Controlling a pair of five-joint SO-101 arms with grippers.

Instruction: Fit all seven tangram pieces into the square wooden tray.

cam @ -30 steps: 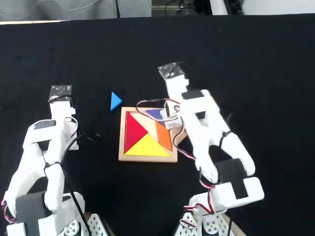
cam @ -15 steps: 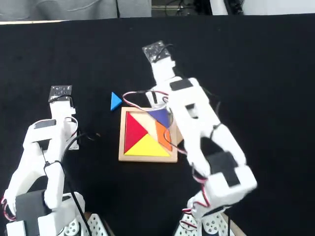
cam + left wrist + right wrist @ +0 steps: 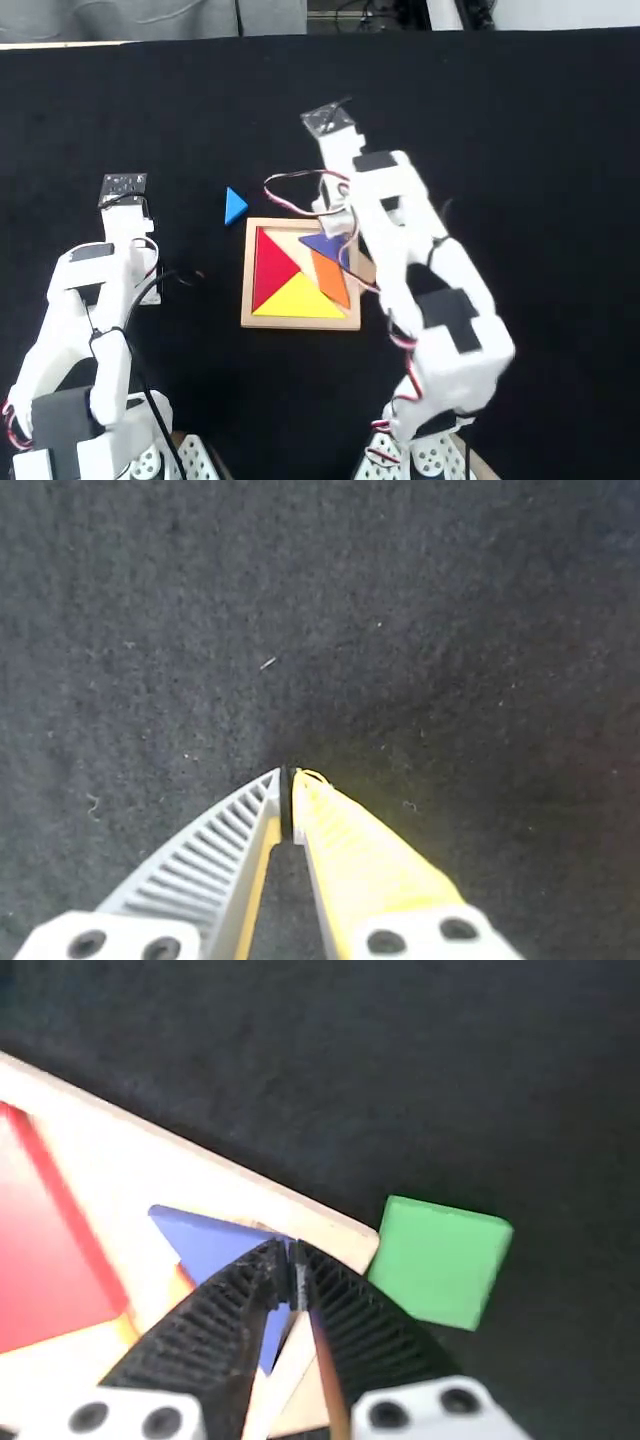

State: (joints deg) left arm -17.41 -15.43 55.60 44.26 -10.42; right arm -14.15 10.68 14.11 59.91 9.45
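Jaws closed, apparently empty, on left gripper (image 3: 288, 780) and right gripper (image 3: 295, 1255)
Right one over purple triangle (image 3: 205, 1240) at tray (image 3: 330, 1225) corner; green square (image 3: 440, 1260) just outside

High camera looks down; close right wrist camera shares its tray (image 3: 300, 323).

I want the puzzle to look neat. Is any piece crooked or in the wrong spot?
Yes. The dark blue triangle looks crooked in the wooden tray, with bare wood around it. The green square lies outside on the black table, just off the tray's corner, and a light blue triangle lies outside too.
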